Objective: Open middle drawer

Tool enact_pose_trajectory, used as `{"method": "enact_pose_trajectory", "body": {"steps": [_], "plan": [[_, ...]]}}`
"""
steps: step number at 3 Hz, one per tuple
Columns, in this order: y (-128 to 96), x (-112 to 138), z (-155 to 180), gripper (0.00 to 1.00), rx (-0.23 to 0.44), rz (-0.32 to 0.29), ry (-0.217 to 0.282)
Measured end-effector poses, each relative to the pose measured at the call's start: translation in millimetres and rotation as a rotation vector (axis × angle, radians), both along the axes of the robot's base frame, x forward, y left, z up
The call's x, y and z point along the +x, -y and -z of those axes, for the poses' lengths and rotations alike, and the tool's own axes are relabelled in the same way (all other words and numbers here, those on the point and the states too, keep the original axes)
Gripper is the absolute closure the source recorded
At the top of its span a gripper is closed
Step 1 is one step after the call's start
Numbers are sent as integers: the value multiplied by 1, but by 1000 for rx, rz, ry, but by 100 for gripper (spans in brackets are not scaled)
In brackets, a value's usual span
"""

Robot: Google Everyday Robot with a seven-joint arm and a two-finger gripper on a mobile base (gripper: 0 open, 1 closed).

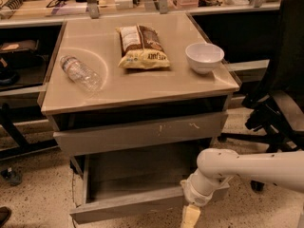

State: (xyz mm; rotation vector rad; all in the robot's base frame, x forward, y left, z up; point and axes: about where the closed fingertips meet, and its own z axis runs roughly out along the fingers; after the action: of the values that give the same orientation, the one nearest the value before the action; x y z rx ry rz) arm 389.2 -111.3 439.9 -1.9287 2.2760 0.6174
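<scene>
Jaws — right, before middle drawer [128, 207]

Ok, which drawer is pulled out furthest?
The middle drawer, the one under the scratched top drawer: its inside lies open to view, and the gripper sits at its front edge.

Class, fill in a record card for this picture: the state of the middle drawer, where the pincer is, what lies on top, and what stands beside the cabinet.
middle drawer: open, grey inside showing
top drawer: scratched front, directly above
pincer: low, at the right end of the middle drawer's front
cabinet top: water bottle on its side, snack bag, white bowl
beside, right: black office chair
</scene>
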Motion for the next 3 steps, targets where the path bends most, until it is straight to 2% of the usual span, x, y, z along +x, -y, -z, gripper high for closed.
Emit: {"method": "enact_pose_trajectory", "body": {"steps": [2,3], "plan": [[4,2,1,0,-4,5,14],[10,-14,8,0,-28,4,-6]]}}
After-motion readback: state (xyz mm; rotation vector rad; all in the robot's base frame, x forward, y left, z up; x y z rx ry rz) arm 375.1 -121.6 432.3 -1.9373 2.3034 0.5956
